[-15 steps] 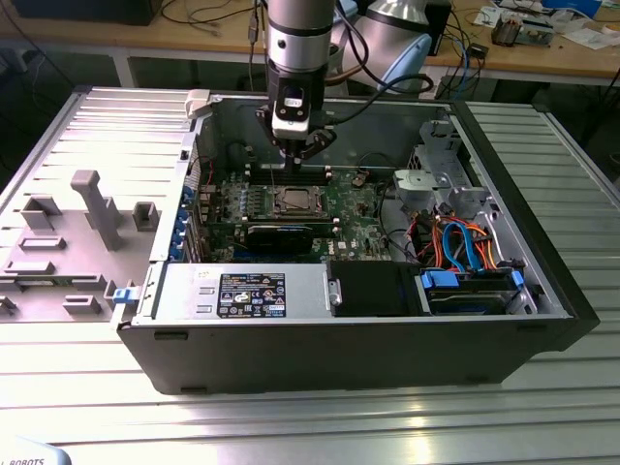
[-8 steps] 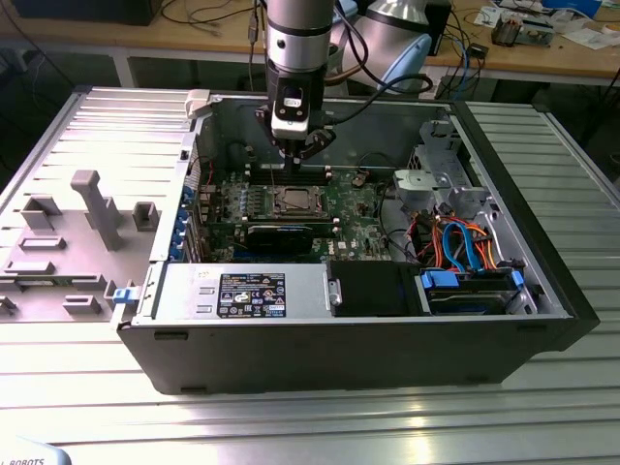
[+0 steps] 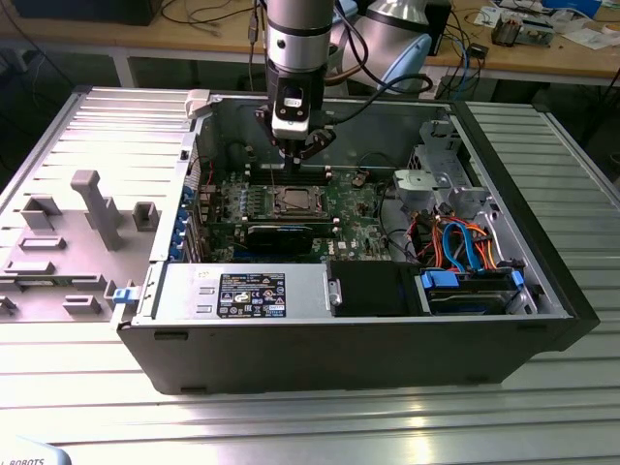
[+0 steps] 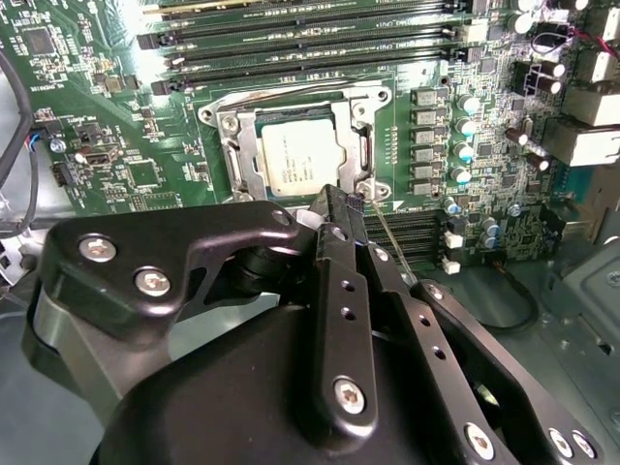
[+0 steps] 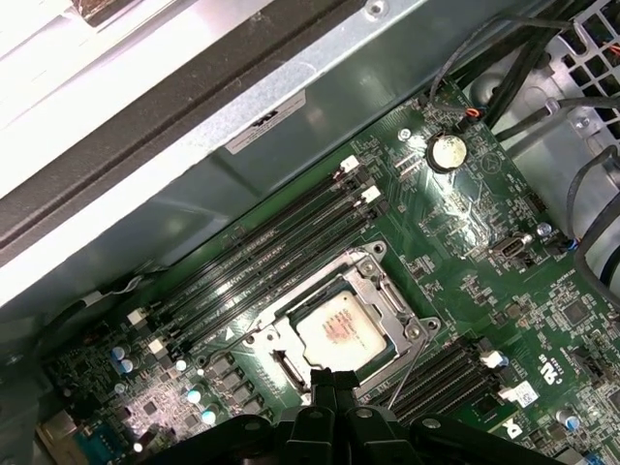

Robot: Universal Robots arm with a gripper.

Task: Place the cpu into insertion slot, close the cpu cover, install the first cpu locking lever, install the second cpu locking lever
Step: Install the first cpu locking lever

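While cpu [image 3: 294,201] lay seated, your claw [image 3: 293,163] hung clenched at its 12 o'clock, exterior view; thin lever [image 4: 392,242] likely springy, take free end.

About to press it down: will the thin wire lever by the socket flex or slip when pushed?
The lever is a thin bare metal rod, so it probably springs and bends slightly. Its smooth round surface may slide off the gripper. It seems hinged at the socket, so it should swing, not shift.
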